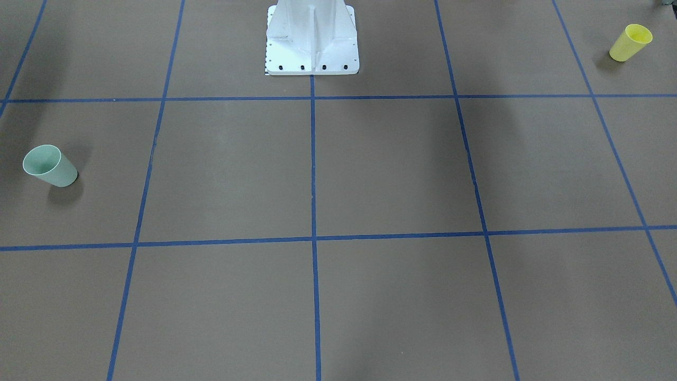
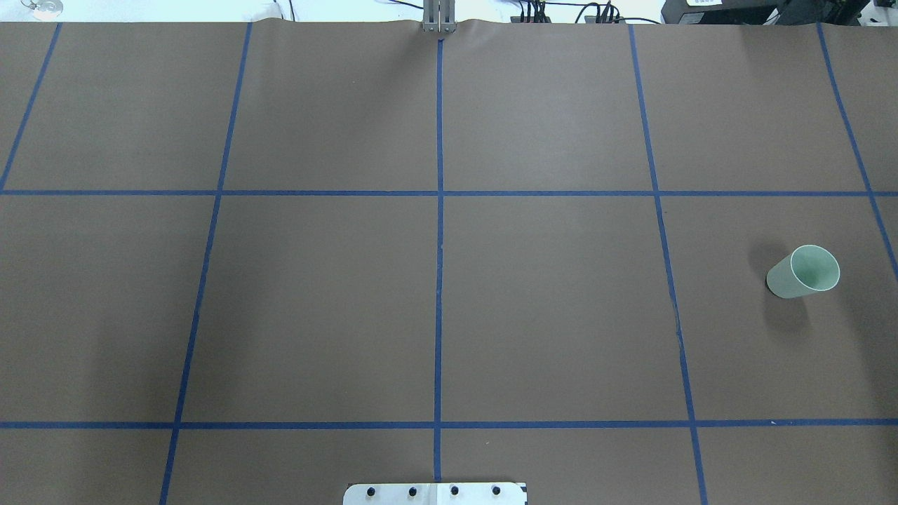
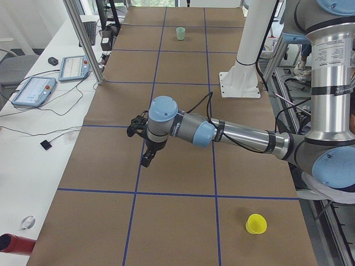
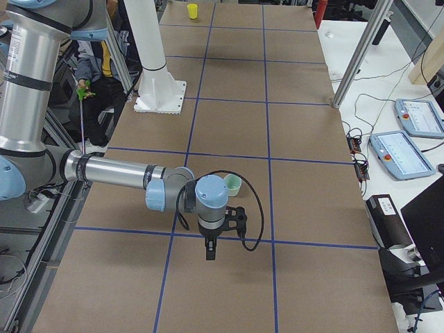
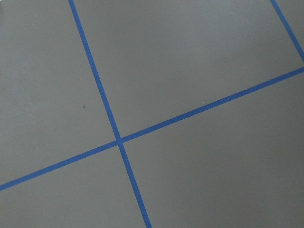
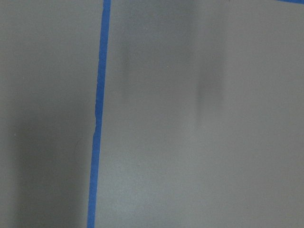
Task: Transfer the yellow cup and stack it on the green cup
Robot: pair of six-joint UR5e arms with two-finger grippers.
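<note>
The yellow cup point(image 1: 630, 42) stands upright, mouth up, near the table's corner on my left side; it also shows in the exterior left view point(image 3: 255, 224) and small in the exterior right view point(image 4: 192, 10). It is out of the overhead view. The green cup point(image 1: 50, 165) stands upright far over on my right side point(image 2: 804, 271). My left gripper point(image 3: 146, 160) hangs above the table's left part, well away from the yellow cup. My right gripper point(image 4: 210, 253) hangs just in front of the green cup point(image 4: 232, 184). Both show only in side views, so I cannot tell whether they are open or shut.
The white robot pedestal point(image 1: 312, 42) stands at the table's robot-side edge. Blue tape lines point(image 2: 439, 210) divide the brown table top. Control tablets point(image 3: 33, 88) and a metal post point(image 3: 83, 41) stand along the operators' side.
</note>
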